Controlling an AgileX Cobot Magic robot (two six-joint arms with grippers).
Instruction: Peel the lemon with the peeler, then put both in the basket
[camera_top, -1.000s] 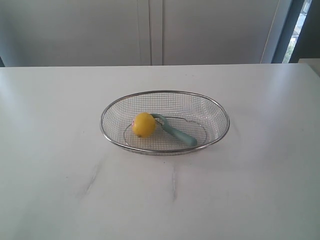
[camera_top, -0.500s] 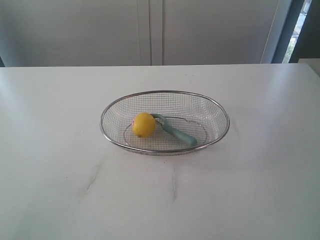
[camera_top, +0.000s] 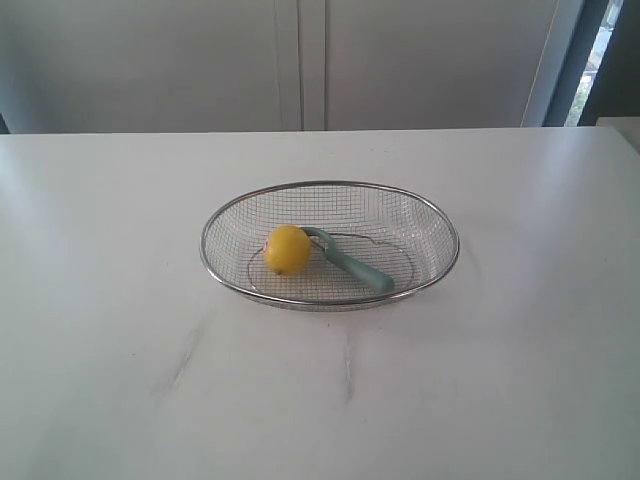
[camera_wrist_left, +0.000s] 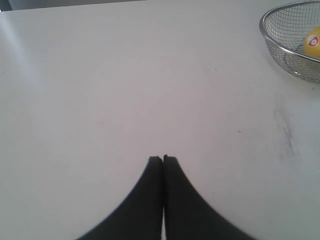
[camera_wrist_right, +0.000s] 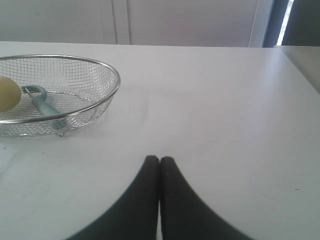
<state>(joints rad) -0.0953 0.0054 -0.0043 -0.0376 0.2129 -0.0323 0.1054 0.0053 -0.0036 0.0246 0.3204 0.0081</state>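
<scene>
Lemon (camera_top: 287, 249) and peeler (camera_top: 355, 265) both lie inside the basket (camera_top: 330, 184), which sits near the middle of the white bench (camera_top: 100, 350). Around the basket the bench carries only faint grey veins. Pale cabinet doors (camera_top: 300, 60) stand behind it, with a strip of window (camera_top: 598, 50) at the far right. Nothing lies over the lemon or between it and the basket's rim.

The lemon is round and bright yellow, its skin looking whole from every view. A small red-and-white sticker (camera_wrist_left: 313, 43) shows on the side facing the left arm. It rests on the mesh in the left half of the basket. The peeler's curved head touches the lemon's right side, and its teal handle runs off toward the right front wall.

Neither arm shows in the exterior view. The left hand (camera_wrist_left: 163, 158) is clenched, its two black fingers pressed flat together and holding nothing. It is over bare bench, well apart from the basket. The right hand (camera_wrist_right: 159, 159) is clenched the same way and also empty, well apart on the basket's other side.
</scene>
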